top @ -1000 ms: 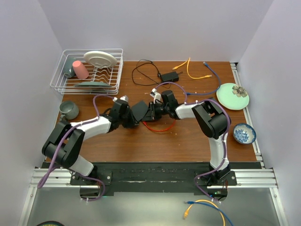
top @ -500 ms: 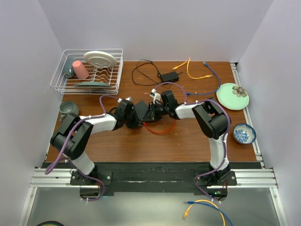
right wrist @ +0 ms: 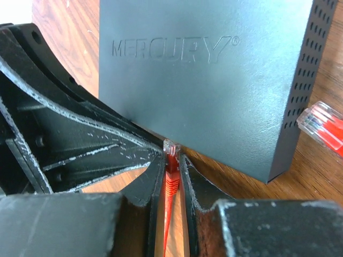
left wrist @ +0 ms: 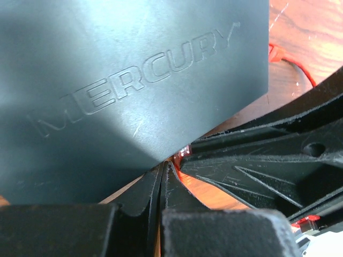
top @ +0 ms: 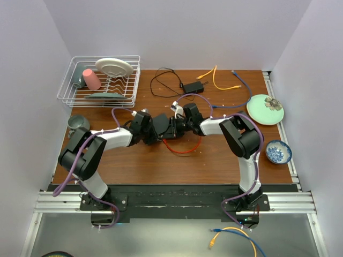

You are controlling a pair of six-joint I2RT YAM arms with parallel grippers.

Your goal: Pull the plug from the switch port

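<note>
Centrally, the black Mercury switch box [top: 161, 126] sat on the wooden tabletop [top: 177, 171]. In the top view it was wedged between the two arms, but a good part of its dark lid showed. Both wrist views cut the box off at the frame edges and gave mostly its embossed lid.

The switch port could not be seen in any view. The box edge nearest the wrist cameras was masked by the fingers and by shadow.

The right fingers [right wrist: 188, 184] were clamped on the red plug [right wrist: 171, 160] right at that edge of the box. The plug's clear tip met the box's lower rim. Whether the tip was seated in a socket or free of it could not be told.

The left fingers [left wrist: 155, 187] were pressed fully together with nothing between them. Their tips sat just under the same edge of the box, close beside the right fingers. Between the two pairs the left wrist view showed only a small speck of red, too little to identify with certainty.

A second plug [right wrist: 321, 126], clear-tipped on red cord, lay on the tabletop just beside the box's perforated side, cut off by the frame. A red cable [top: 182, 152] looped on the tabletop on the side of the box toward the arm bases. Both of its ends were lost beneath the arms.
</note>
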